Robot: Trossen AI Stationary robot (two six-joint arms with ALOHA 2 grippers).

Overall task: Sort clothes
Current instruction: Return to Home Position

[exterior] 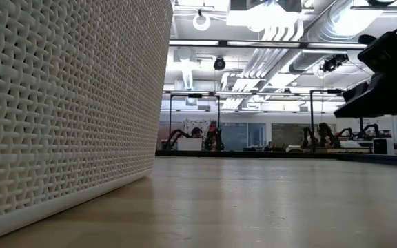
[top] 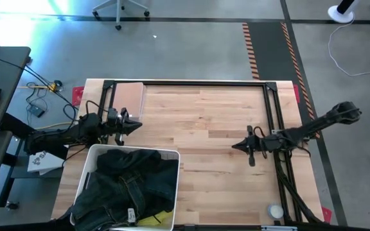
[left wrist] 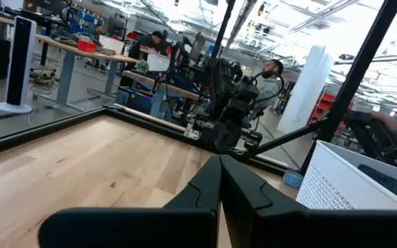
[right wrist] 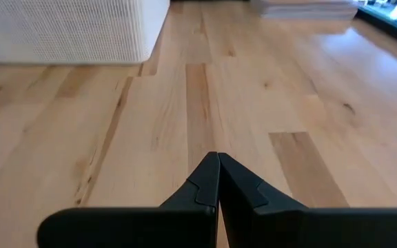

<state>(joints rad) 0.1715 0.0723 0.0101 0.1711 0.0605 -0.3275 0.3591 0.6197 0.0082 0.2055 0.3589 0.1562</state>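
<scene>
Your left gripper (top: 135, 125) sits clamped empty, the white bin (top: 172, 154) of dark denim jeans (top: 130, 183) just beside its jaws. Your right gripper (top: 236, 146), jaws closed too, has that bin well ahead.

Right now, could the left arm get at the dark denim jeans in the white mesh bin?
Probably yes. The left tool, shut, hangs just beside the white mesh bin; it is open-topped and the dark denim jeans lie on top, uncovered. The tool would need to open first.
</scene>
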